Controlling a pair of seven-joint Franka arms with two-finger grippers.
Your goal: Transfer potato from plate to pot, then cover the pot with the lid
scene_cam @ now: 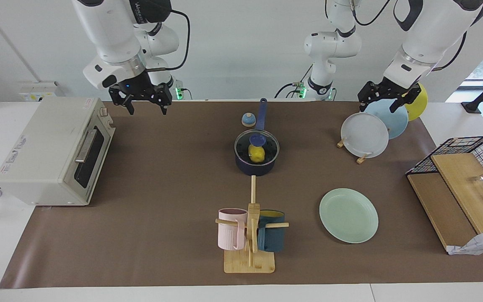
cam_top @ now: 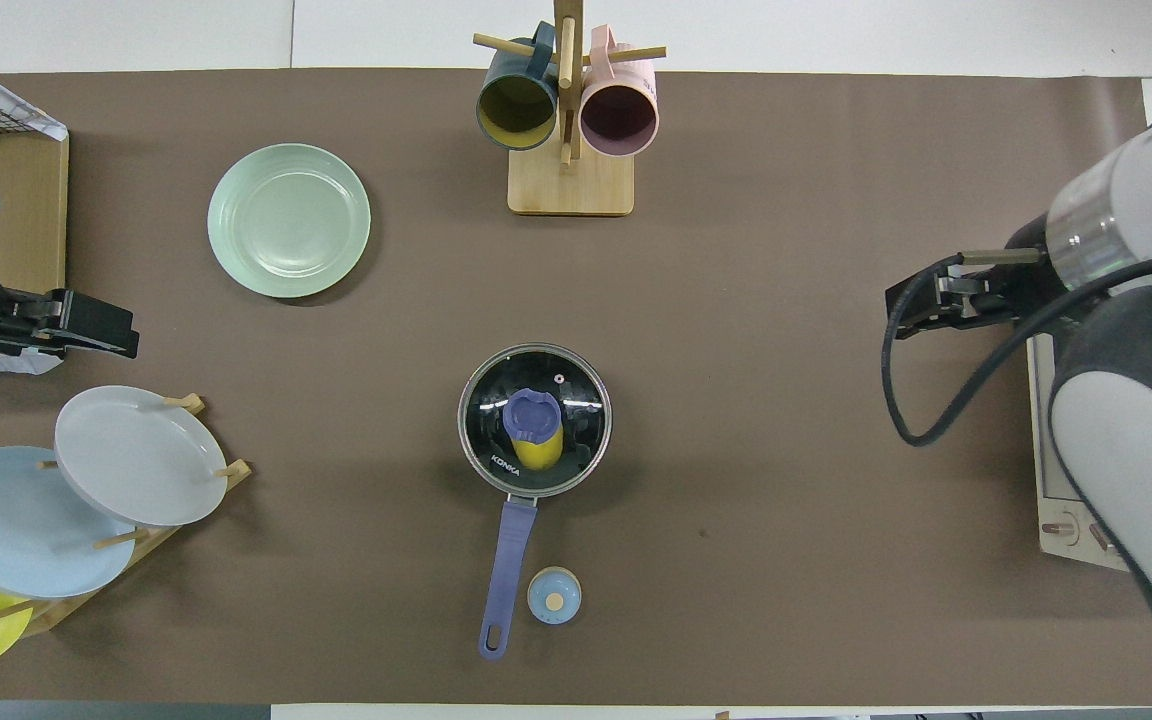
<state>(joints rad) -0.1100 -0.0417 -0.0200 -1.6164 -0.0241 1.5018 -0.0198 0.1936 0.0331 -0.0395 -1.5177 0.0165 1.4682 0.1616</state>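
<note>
Potato (scene_cam: 257, 154) inside pot (scene_cam: 256, 166), under lid (scene_cam: 256, 144), well apart from both sets of fingers. Right gripper (scene_cam: 143, 99) up over the surface, beside the toaster oven (scene_cam: 53, 151), fingers apart, nothing between them. Left gripper (scene_cam: 388, 96) waiting up beside the rack of plates (scene_cam: 365, 135) at the left arm's end, fingers apart and empty.

Potato bright yellow, smooth, lumpy, seen through clear glass; partly hidden in the overhead view by the lid's blue knob (cam_top: 532, 413). Long axis not clear under the knob.

Pot dark navy with black interior, mid-surface, lid seated flat on its rim. Handle (cam_top: 505, 577) long, straight, blue, pointing toward the robots, with a small blue-topped bell (cam_top: 554, 596) just beside it.

Plate (scene_cam: 349, 215) pale mint green, bare, farther from the robots than the pot, toward the left arm's end, near the mug stand (scene_cam: 250, 239).
</note>
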